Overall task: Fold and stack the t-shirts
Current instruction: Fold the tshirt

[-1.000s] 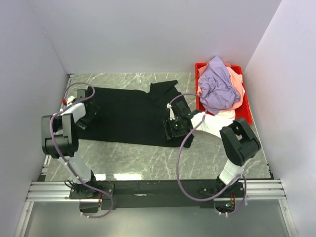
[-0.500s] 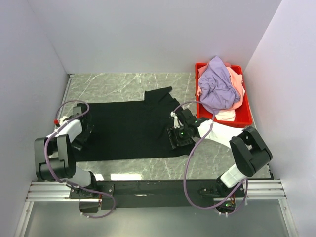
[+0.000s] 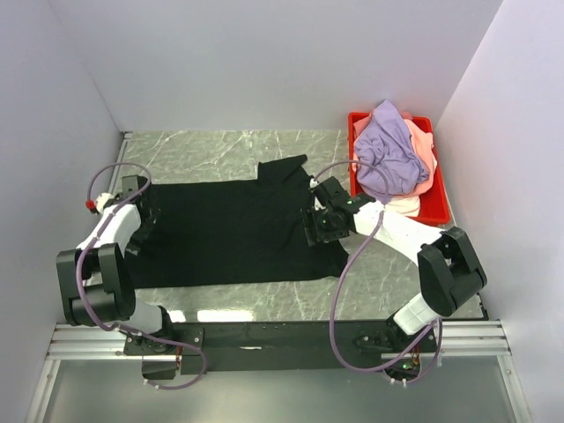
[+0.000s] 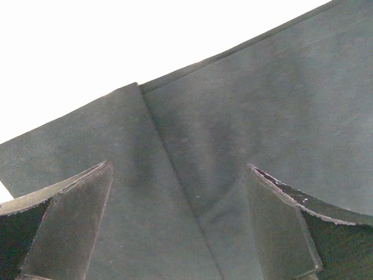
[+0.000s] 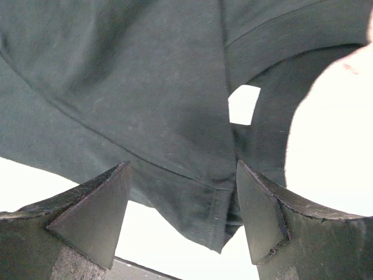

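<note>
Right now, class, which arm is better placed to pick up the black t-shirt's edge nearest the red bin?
Right. The right tool, open, hangs over that edge of the black t-shirt, beside the red bin; the left tool, also open, is at the shirt's far side.

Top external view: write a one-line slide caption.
Left tool and right tool, open, at opposite ends of a spread black t-shirt; other shirts fill a red bin.
</note>
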